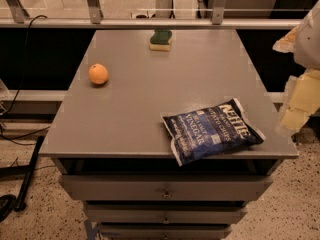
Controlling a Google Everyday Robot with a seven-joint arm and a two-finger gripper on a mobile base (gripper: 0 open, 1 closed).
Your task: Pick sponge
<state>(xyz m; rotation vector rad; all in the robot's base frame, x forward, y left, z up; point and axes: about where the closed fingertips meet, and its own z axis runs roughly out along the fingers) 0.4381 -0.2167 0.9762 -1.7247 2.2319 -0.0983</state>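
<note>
The sponge, a small block with a dark green top over pale yellow foam, sits at the far edge of the grey table, near the middle. My gripper appears as pale yellow and white parts at the right edge of the camera view, beside the table's right side. It is far from the sponge and nothing shows in it.
A round orange lies on the table's left side. A blue chip bag lies at the front right corner, partly over the edge. Drawers sit under the tabletop. A metal rail runs behind the table. Cables lie on the floor at left.
</note>
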